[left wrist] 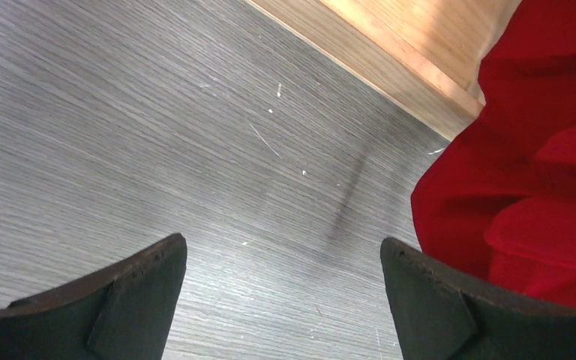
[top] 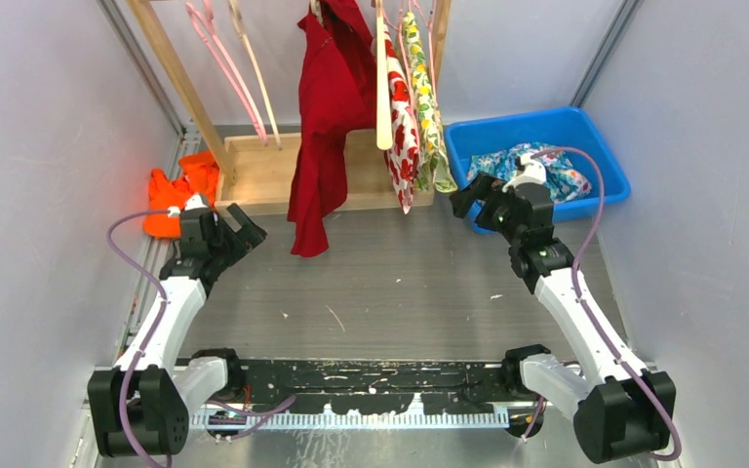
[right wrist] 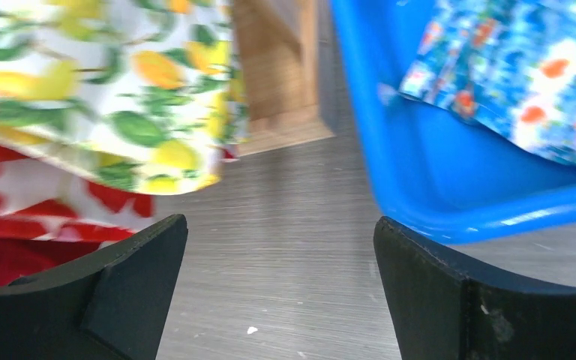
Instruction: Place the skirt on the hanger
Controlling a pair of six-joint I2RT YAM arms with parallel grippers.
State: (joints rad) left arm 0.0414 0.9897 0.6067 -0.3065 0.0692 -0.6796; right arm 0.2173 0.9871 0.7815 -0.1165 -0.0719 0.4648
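A blue floral garment (top: 568,177) (right wrist: 525,67) lies crumpled in the blue bin (top: 546,122) (right wrist: 435,180) at the back right. Which cloth is the skirt I cannot tell. A bare pink hanger and a bare beige one hang at the rack's left end. My right gripper (top: 468,195) (right wrist: 281,232) is open and empty, well above the table just left of the bin. My left gripper (top: 246,226) (left wrist: 283,255) is also open and empty, above the table beside the hem of a hanging red garment (top: 327,117) (left wrist: 540,150).
The wooden rack base (top: 263,171) (left wrist: 405,67) (right wrist: 277,67) stands at the back. On the rack hang a lemon-print cloth (top: 429,107) (right wrist: 82,90) and a red-and-white print (top: 405,146) (right wrist: 45,210). An orange cloth (top: 171,200) lies by the left wall.
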